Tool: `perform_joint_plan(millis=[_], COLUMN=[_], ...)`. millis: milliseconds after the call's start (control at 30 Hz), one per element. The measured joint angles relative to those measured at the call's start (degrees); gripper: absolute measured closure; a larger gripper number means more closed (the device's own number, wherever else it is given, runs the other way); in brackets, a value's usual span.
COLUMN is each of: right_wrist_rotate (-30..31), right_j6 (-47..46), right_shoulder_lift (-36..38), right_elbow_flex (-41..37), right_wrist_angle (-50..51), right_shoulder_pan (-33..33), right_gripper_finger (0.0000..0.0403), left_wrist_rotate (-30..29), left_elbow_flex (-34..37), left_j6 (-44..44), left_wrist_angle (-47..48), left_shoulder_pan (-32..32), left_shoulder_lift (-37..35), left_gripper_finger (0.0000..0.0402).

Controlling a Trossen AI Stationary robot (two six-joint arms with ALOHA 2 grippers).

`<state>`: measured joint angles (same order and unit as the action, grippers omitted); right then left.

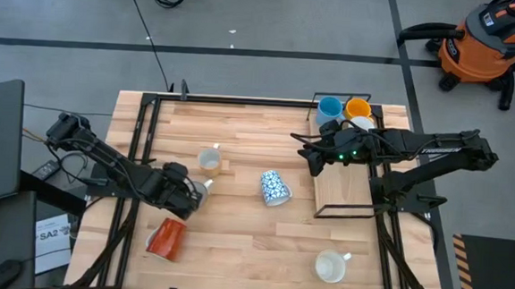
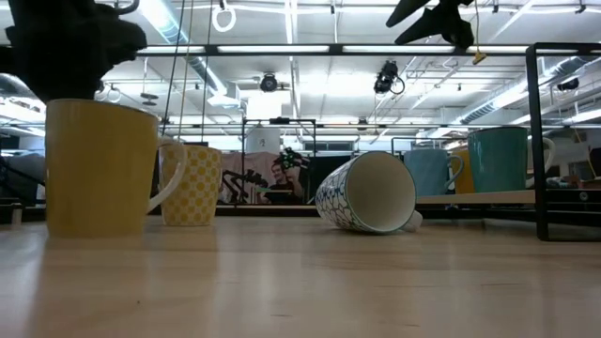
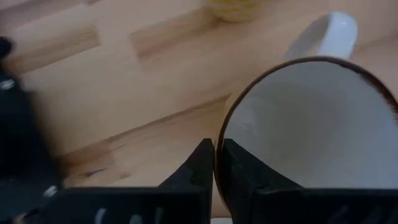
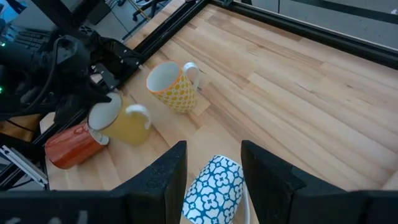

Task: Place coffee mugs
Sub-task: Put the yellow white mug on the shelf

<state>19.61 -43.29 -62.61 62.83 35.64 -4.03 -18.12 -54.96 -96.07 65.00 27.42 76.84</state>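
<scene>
My left gripper (image 1: 190,194) is shut on a yellow mug (image 2: 99,169) with a white inside, held upright near the table's left side. My right gripper (image 4: 221,165) hangs open, high above the table, over a blue-and-white patterned mug (image 1: 274,188) that lies on its side. A yellow-checked mug (image 1: 209,159) stands upright farther back. A red-orange mug (image 1: 167,238) lies on its side near the left front. A white mug (image 1: 331,265) stands near the front. Light blue (image 1: 330,107), orange (image 1: 358,108) and white (image 1: 363,124) mugs stand on the rack. My left gripper pinches the yellow mug's rim (image 3: 217,146) on the side away from its white handle (image 3: 323,34). One finger (image 3: 239,171) is inside the mug and one (image 3: 199,168) outside, coming from above. The mug hangs upright with its base just off the table (image 2: 282,282).
A black-framed rack with a wooden board (image 1: 345,181) stands on the table's right side, its far end taken by mugs. Black rails (image 1: 142,128) run along the table's left, far and right edges. Bare wood lies between the mugs at the middle and front.
</scene>
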Motion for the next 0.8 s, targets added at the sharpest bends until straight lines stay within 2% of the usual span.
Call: perform_joint_plan(millis=[167,400,633,800], right_wrist_rotate=[0.0,0.0,0.0,-0.2], right_j6=[0.0,0.0,0.0,0.0], right_shoulder_lift=[0.0,0.0,0.0,0.0], right_elbow_flex=[0.0,0.0,0.0,0.0], right_wrist_angle=[0.0,0.0,0.0,0.0], right_shoulder_pan=[0.0,0.0,0.0,0.1], right_gripper_finger=[0.0246,0.0246,0.0246,0.0246], left_wrist_rotate=[-0.1,1.6,6.5,11.0], left_elbow_flex=[0.0,0.2,0.2,0.2], left_j6=[11.0,33.0,49.6,56.9], left_wrist_angle=[-6.9,-20.7,-32.6,-40.5], left_shoulder_pan=[0.0,-2.6,-8.5,-12.8], left_shoulder_lift=[0.0,0.2,0.2,0.2], left_gripper_finger=[0.0374,0.0374,0.0375,0.0375])
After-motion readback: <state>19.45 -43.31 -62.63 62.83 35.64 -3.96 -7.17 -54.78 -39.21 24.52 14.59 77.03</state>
